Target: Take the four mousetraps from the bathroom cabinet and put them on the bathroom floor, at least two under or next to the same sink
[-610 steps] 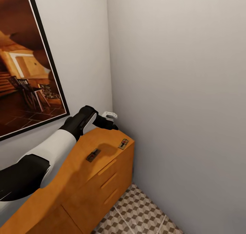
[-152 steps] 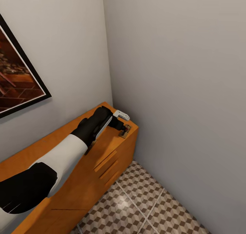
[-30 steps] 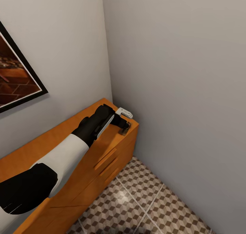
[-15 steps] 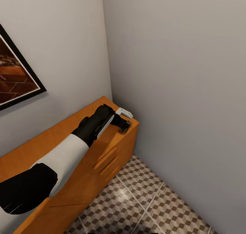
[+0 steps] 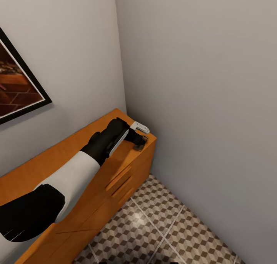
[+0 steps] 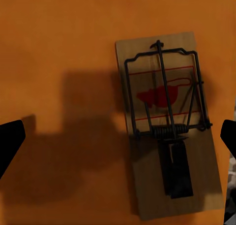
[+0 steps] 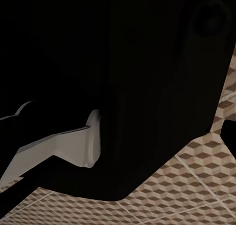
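Observation:
A mousetrap [image 6: 167,136], a small wooden plate with black wire parts and a red mark, lies flat on the orange-brown cabinet [image 6: 59,38]. My left gripper [image 6: 119,141] hangs open just above it, one dark fingertip on each side of the plate, touching nothing. In the head view the left gripper [image 5: 141,140] is at the cabinet's [image 5: 57,156] far right end, and the mousetrap [image 5: 138,147] peeks out beneath it near the front edge. The bathroom floor [image 5: 165,225], cube-patterned tile, lies below. My right gripper's fingertip [image 7: 230,132] shows at the frame edge over the floor [image 7: 196,195], holding nothing.
The cabinet end sits tight in a corner of two grey walls [image 5: 200,83]. A framed picture [image 5: 15,91] hangs above the cabinet. Drawer handles [image 5: 119,177] face the open tiled floor. The robot's dark body [image 7: 123,62] takes up most of the right wrist view.
Within the last second the left gripper has hardly moved over the mousetrap. Since five seconds ago the head view has shifted a little.

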You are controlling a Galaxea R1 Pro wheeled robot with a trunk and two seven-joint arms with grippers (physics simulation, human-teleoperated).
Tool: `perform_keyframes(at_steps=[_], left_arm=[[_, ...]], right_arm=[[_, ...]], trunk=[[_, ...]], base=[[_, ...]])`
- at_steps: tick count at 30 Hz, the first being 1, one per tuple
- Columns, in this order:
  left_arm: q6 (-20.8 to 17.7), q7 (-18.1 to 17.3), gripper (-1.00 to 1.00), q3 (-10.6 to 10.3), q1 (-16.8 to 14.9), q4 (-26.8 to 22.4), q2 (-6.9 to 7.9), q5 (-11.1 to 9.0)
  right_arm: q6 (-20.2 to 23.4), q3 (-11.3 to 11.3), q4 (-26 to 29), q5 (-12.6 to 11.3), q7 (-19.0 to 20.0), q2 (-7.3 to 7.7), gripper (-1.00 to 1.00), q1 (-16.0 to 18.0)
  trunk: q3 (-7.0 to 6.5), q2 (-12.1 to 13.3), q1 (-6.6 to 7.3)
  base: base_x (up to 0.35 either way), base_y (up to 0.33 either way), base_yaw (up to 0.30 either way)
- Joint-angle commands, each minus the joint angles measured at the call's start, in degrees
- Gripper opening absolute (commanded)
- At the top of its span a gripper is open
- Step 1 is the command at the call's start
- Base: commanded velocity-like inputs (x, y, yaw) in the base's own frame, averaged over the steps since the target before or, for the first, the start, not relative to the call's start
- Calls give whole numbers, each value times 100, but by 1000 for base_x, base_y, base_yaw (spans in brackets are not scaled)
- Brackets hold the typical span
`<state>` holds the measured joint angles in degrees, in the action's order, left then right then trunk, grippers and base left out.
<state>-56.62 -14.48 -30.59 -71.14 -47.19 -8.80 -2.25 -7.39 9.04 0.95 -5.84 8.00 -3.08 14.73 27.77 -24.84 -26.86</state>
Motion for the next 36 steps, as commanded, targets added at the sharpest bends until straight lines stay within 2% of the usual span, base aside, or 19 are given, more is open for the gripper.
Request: perform_keyframes(at_steps=[1, 36], left_arm=[[-24, 6, 100, -10, -5, -2, 2, -21], [-24, -3, 100, -117, -5, 22, 2, -35]], right_arm=[[-23, 45, -8, -62, 17, 0, 100, 4], [-25, 43, -7, -59, 17, 0, 100, 4]], trunk=[[8, -8, -3], [9, -8, -3]], base=[[0, 0, 0], [0, 0, 0]])
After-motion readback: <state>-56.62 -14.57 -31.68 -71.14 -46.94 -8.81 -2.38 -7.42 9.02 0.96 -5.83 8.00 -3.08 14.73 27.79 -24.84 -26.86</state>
